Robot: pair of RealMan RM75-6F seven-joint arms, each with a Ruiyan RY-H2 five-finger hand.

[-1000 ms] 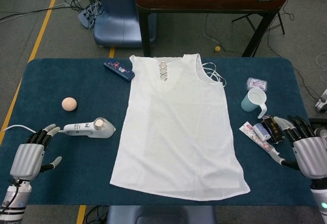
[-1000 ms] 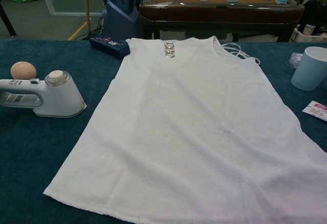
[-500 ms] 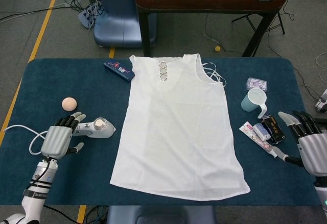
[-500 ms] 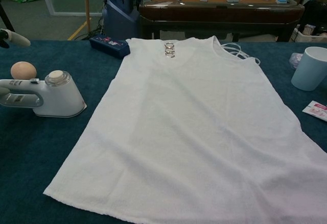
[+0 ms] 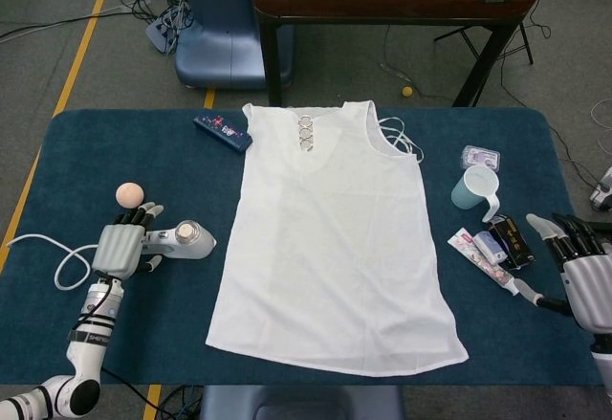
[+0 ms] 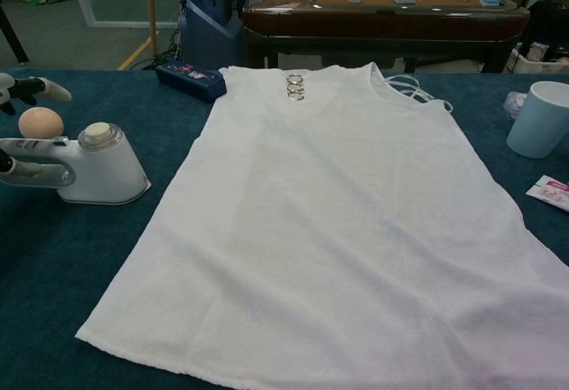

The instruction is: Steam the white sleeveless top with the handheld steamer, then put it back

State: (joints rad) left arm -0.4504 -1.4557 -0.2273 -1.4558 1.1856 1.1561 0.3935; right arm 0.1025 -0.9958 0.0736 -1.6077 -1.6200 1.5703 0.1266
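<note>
meanwhile, at the left of the head view, the left hand (image 5: 121,251) is reaching over the handle end of the handheld steamer (image 5: 175,240), its fingers spreading above the handle and not yet visibly wrapping it; whether they are touching it is hard to tell. the steamer is standing upright on the blue table (image 5: 115,152), its long axis running left to right across the frame, handle toward the hand and round head facing up beside the white sleeveless top (image 5: 335,238). the top is lying flat at the centre of the frame, neckline toward the upper edge, thin white fabric lightly creasing. the right hand (image 5: 585,272) is waiting at the lower right corner, fingers apart and holding nothing, well apart from the steamer, so the left is plainly the nearer one. the steamer is looking like smooth, hard white plastic with a looped grip; a small peach ball (image 5: 129,193) is sitting just beyond the fingertips, and a pale blue mug (image 5: 474,188) is standing to the right of the garment.
</note>
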